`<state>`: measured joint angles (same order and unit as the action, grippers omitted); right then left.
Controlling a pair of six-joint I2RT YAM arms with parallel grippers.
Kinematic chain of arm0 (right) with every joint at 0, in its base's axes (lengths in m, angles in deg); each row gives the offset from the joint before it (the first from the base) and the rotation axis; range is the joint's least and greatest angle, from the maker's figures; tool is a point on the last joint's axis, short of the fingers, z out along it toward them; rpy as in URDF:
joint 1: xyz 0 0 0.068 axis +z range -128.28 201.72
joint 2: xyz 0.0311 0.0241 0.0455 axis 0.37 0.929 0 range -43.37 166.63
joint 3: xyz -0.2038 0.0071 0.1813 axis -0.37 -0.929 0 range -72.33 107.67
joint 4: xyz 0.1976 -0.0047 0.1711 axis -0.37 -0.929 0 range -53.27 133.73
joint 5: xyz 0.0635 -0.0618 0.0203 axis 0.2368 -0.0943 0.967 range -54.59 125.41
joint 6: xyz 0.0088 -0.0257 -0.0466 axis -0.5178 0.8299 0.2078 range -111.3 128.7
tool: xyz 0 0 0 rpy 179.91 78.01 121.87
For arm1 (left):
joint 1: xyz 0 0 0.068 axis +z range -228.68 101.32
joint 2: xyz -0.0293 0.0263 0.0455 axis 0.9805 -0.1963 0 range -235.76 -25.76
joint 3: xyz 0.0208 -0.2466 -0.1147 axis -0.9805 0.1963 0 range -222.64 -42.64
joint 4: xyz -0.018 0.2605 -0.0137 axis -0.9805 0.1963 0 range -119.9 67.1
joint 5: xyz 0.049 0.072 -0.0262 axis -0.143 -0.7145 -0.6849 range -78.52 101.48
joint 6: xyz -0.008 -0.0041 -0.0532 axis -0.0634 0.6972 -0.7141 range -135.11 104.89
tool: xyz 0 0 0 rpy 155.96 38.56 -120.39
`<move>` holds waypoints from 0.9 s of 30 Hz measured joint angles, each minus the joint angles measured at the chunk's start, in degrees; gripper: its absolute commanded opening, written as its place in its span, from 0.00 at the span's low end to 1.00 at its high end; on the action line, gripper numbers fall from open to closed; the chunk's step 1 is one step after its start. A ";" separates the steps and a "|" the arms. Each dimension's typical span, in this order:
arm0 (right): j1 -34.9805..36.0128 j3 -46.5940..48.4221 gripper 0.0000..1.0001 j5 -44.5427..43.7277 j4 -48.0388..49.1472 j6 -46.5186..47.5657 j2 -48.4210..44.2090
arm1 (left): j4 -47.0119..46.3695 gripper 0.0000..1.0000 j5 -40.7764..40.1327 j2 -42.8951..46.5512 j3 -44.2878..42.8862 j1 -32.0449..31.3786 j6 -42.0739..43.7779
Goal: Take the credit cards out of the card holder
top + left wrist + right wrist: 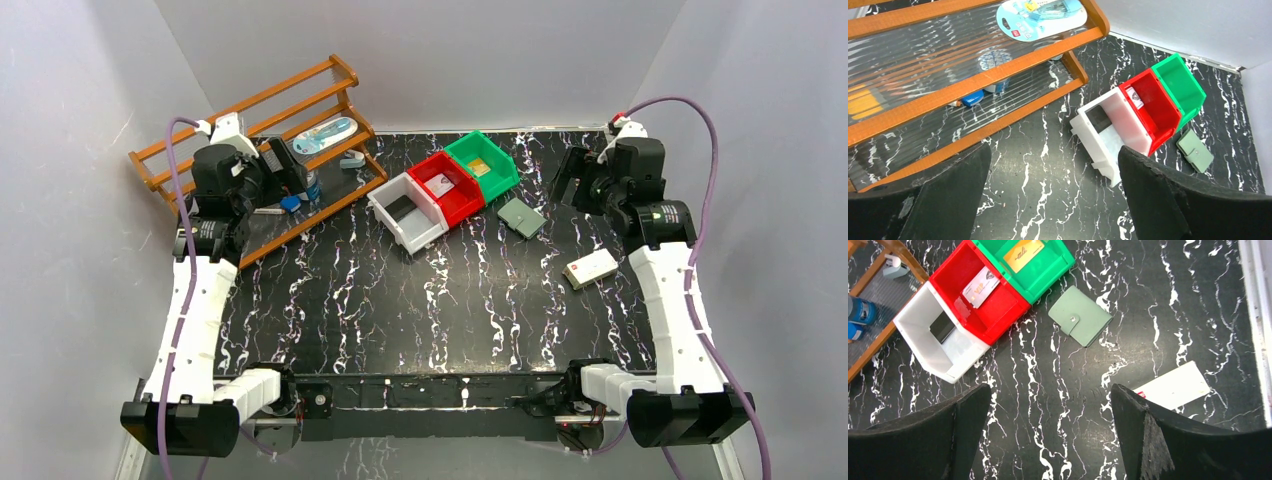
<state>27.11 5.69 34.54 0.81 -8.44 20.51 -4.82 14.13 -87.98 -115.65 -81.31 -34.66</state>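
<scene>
Two sets of jaws spread wide, clamped on nothing: left gripper [1053, 165] raised near the wooden rack [998, 72], right gripper [1048, 405] raised over the marbled table [1063, 440]. At 1 o'clock from the right gripper, card holder [1080, 316], folded shut, flat, just beside the green bin [1048, 277] at its 5 o'clock. At 11 o'clock, one card per bin: gold card [1023, 248] in green, pale card [980, 286] in red bin [1008, 307], dark card [942, 326] in white bin [943, 365]. At 3 o'clock, white box [1175, 386].
</scene>
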 measured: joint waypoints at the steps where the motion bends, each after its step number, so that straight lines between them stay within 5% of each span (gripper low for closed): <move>1: 0.00 -0.70 0.98 0.46 0.20 -0.11 0.09 | -0.17 0.98 -0.44 0.02 0.33 -0.13 0.04; 18: 1.92 -18.58 0.98 17.53 11.06 -8.37 5.33 | 2.23 0.98 5.51 -1.99 7.58 -2.40 4.04; 27: 14.08 -15.45 0.98 11.76 9.35 -8.11 12.68 | 3.74 0.98 6.91 -2.03 11.13 -2.78 4.96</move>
<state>41.18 -9.76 46.30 10.17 -16.55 33.19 -1.08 21.04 -90.01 -104.53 -84.09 -29.70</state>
